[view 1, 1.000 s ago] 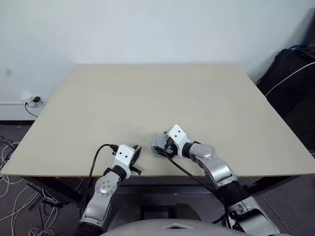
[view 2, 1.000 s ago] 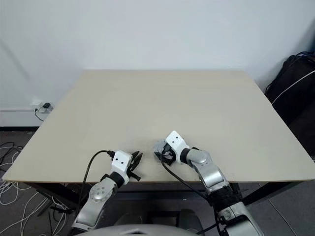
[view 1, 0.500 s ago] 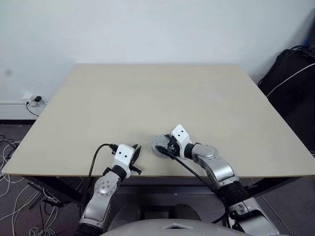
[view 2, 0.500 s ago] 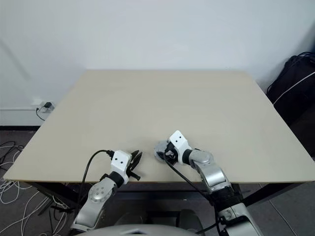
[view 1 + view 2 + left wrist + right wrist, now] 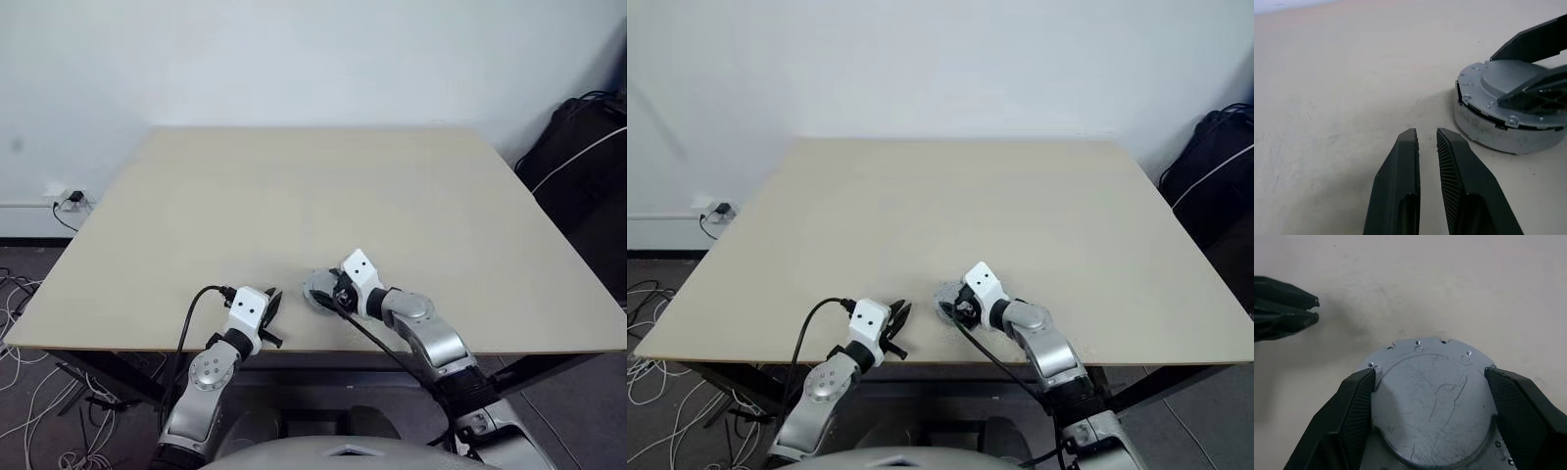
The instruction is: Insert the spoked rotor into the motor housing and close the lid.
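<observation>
Lidded motor housing at the near edge of the beige table point(image 5: 294, 196), between the two grippers.

The motor housing point(image 5: 1493, 129) sits flat on the tabletop near its front edge, a short round silver-grey puck with a rough, pale side wall. The lid point(image 5: 1432, 401) lies on top of it: smooth grey metal with a raised round centre, fine scratches and small screw holes round the rim (a dark seam shows where lid meets body). The right gripper point(image 5: 1432, 431) straddles the lid, its black fingers point(image 5: 1354, 406) spread wide against opposite edges. The left gripper point(image 5: 1425, 147) hovers just beside the housing, apart from it, fingertips pinched nearly together on nothing.
</observation>
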